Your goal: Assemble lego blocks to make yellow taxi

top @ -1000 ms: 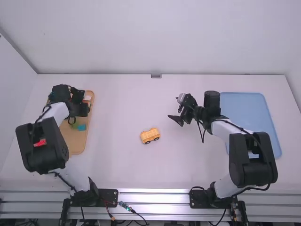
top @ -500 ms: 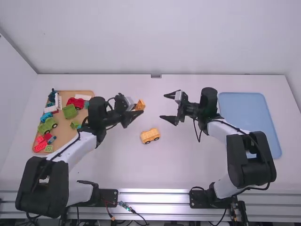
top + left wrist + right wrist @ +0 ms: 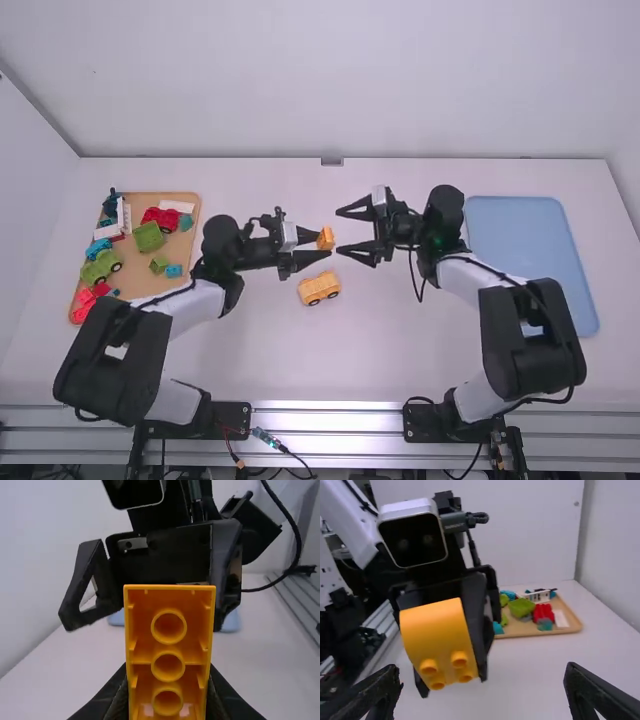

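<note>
Tan tray [image 3: 140, 283], L side of wht table [image 3: 250, 350]: grn vehicle [image 3: 101, 266] w/ dk wheels; lg. grn block [image 3: 149, 237]; sm. grn block [image 3: 158, 264] nr. blue block [image 3: 174, 271]; red pc. [image 3: 160, 217] by wht pc. [image 3: 176, 206] & teal block [image 3: 186, 222]; red blocks [image 3: 88, 300] nr. end. Lt-blue tray [image 3: 525, 240], R side. Metal rail [image 3: 330, 410] along nr. edge. Sm. grey fitting [image 3: 332, 161], mid far edge; pale wall [image 3: 330, 80] behind.

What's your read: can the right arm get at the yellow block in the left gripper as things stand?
Probably yes. The right gripper faces the yellow block with its fingers spread, and nothing stands in between. The block's studded side points toward it, uncovered by the left gripper.
</note>
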You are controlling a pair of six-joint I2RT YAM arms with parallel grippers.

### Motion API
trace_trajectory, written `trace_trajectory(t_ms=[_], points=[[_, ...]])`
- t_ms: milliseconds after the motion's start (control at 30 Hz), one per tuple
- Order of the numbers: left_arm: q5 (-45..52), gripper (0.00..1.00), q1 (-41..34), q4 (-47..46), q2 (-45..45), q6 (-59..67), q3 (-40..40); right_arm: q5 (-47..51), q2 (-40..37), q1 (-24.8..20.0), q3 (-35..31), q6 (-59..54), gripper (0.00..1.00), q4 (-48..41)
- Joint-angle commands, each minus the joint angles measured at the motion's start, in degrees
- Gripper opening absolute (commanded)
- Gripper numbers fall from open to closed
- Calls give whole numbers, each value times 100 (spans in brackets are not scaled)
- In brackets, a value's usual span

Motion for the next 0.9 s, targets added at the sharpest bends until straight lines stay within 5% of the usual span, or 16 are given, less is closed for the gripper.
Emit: trace_trajectory(t_ms=[0,500,867], points=[[341,2,-42,352,237,-517,12,-195,-138,94,11,275,83,26],[350,2,-70,986,821,-1009,430,-341,-138,136,11,334,71,221],[348,2,-332,1237,821,-1158,430,-339,-138,136,11,310,52,240]])
